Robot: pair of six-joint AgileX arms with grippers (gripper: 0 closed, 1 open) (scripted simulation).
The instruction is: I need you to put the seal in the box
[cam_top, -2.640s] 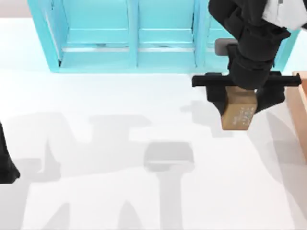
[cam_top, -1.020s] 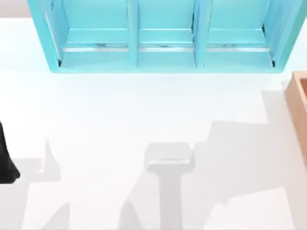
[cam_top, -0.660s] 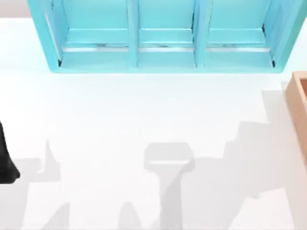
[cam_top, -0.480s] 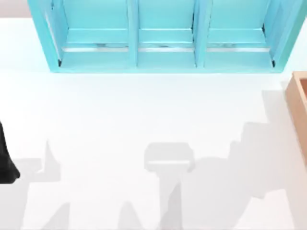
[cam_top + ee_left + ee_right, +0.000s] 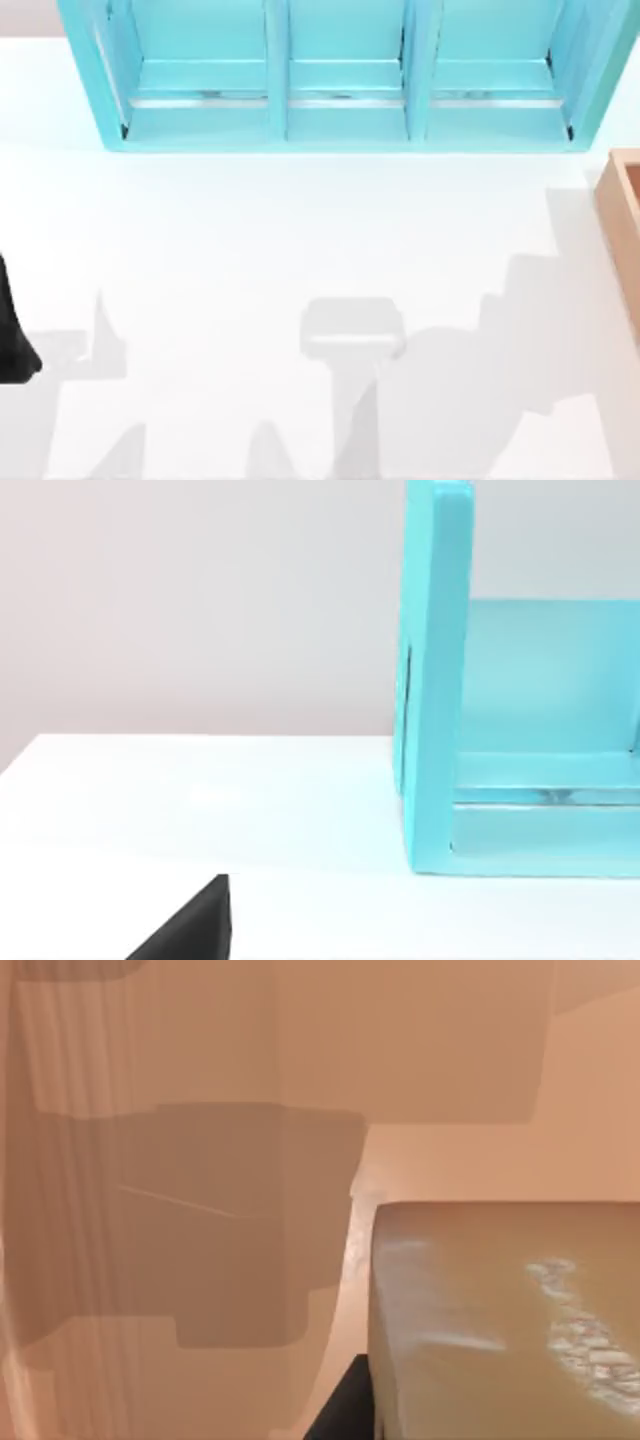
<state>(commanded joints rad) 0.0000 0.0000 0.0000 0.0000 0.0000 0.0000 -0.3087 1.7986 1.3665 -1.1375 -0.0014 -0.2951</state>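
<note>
One seal (image 5: 500, 1310), speckled mark up, close under right wrist camera, salmon walls of box (image 5: 200, 1160) all around it: judged inside box, near floor. Right pincer: dark part beside seal, grip state cannot tell. Since 2.6 s ago, arm with seal left top view toward 3 o'clock; box (image 5: 625, 230) edge there. Left arm (image 5: 12, 345) parked at 9 o'clock of counter (image 5: 300, 250). Release likely next.

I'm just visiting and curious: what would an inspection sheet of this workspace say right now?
Surface: white table, shadows across it.
Job's things: seal close before the right wrist camera, tan box walls around it; box corner at the table's right edge.
Clutter: nothing seen.
Grippers: left arm parked at the left edge; a dark part beside the seal.
Cables: nothing seen.
Surroundings: blue shelf at the back.
</note>
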